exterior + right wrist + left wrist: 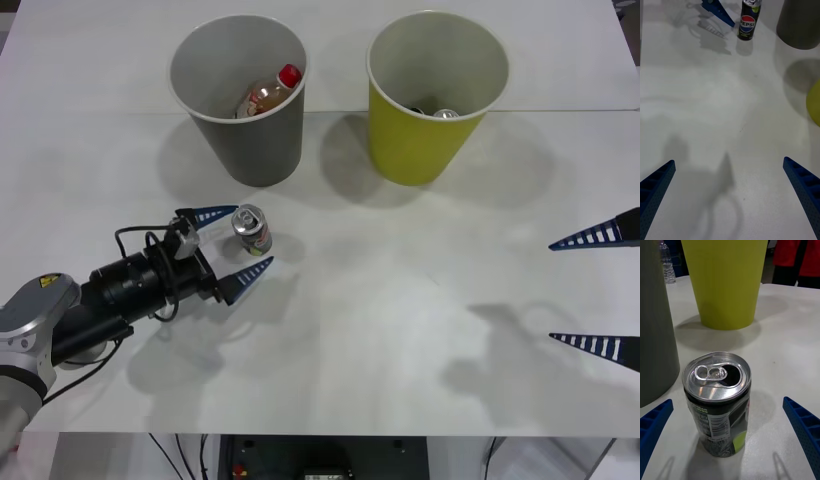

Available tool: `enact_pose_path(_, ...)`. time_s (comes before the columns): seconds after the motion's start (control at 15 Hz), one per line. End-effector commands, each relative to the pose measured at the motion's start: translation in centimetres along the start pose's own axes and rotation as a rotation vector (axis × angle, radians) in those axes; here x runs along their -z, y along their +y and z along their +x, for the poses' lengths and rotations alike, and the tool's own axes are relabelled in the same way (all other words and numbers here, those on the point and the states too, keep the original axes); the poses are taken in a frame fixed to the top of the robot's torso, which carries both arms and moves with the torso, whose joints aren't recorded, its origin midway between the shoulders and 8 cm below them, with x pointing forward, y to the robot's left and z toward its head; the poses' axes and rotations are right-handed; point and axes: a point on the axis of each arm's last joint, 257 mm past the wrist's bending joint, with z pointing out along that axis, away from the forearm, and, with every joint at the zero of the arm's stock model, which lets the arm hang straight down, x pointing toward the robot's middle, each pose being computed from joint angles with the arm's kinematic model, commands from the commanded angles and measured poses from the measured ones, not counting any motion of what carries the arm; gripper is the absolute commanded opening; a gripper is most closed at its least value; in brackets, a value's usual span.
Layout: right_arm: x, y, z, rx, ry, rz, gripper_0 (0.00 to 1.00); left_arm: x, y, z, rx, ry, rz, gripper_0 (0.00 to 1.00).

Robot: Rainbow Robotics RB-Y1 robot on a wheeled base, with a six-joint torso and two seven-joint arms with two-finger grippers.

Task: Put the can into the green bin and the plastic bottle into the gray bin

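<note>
The left gripper (pixel 234 247), with its two blue ribbed fingers spread wide, sits low over the white table (pixel 400 330) with the small dark drink can (pixel 251 229) standing upright between its fingertips, not yet pinched; a gap shows on each side of the can in the left wrist view. The can has a silver top with an opened pull-tab and a red, white and green label. Just beyond it stands the large dark gray tapered bin (pixel 240 95), white inside, and the small clear plastic bottle (pixel 268 94) with brownish liquid and a red cap already lies inside it. Beside the gray bin, toward the robot's right, stands the yellow-green tapered bin (pixel 432 95); a second can's silver top (pixel 445 114) shows at its bottom. The right gripper (pixel 600 290) hangs at the table's right edge, fingers spread, well apart from everything. The bottle half of the task looks done; the can has still to be gripped, lifted and dropped into the green bin.
</note>
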Motion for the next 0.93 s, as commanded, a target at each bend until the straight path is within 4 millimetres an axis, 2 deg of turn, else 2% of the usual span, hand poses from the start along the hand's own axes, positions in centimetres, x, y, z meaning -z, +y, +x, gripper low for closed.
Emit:
enact_pose_path(0.07,0.0,0.0,0.0,0.000,0.000,0.000,1.00,-1.0,-0.1,-0.1,-0.012,0.009,0.000,1.00)
enact_pose_path(0.53,0.0,0.0,0.0,0.000,0.000,0.000,1.00,-2.8,-0.1,-0.3,0.012,0.001,-0.001,1.00)
enact_pose_path(0.6,0.0,0.0,0.0,0.000,0.000,0.000,1.00,-2.9,-0.2,-0.3,0.013,0.000,0.000,0.83)
enact_pose_path(0.67,0.0,0.0,0.0,0.000,0.000,0.000,1.00,-2.9,-0.2,-0.3,0.014,0.000,0.000,0.24)
enact_pose_path(0.73,0.0,0.0,0.0,0.000,0.000,0.000,1.00,-2.9,-0.3,-0.3,0.011,0.002,0.002,0.01)
enact_pose_path(0.93,0.0,0.0,0.0,0.000,0.000,0.000,1.00,-2.9,-0.3,-0.3,0.010,0.003,0.004,0.00)
